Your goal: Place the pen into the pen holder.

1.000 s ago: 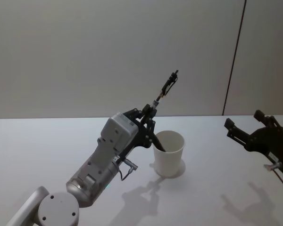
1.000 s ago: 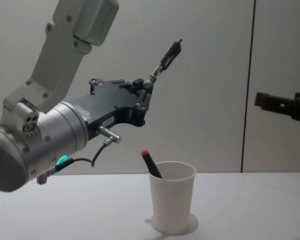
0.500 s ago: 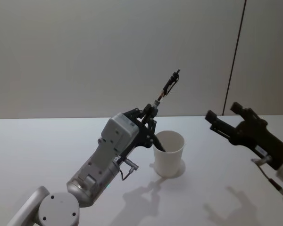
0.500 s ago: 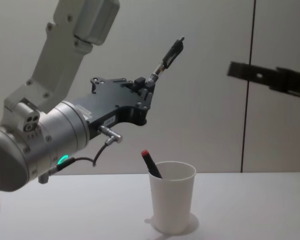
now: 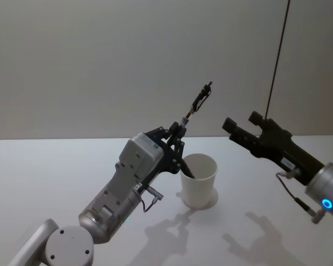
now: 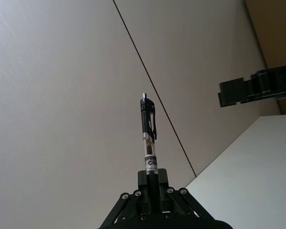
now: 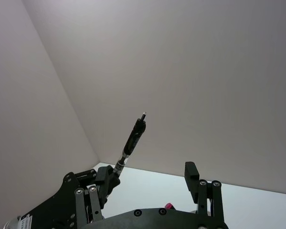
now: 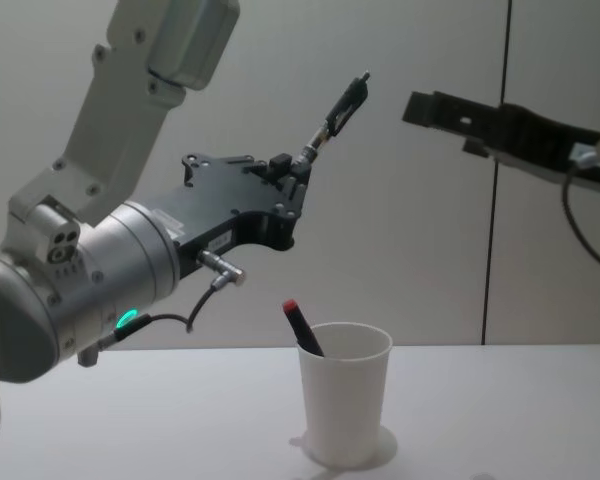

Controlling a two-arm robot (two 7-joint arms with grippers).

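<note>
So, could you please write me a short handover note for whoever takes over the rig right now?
Left gripper: shut on the pen at its lower end, raised above and left of the pen holder, pen tilted upward.
Right gripper: open, empty, raised to the pen's right, not touching it.
Pen holder: upright on the table, a red-capped marker leaning inside.
Done: pen lifted. Left: pass it to the right gripper, release.

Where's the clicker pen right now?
Head view, centre: the clicker pen sticks up from the shut left gripper, above the white cup, with the right gripper to its right.
</note>
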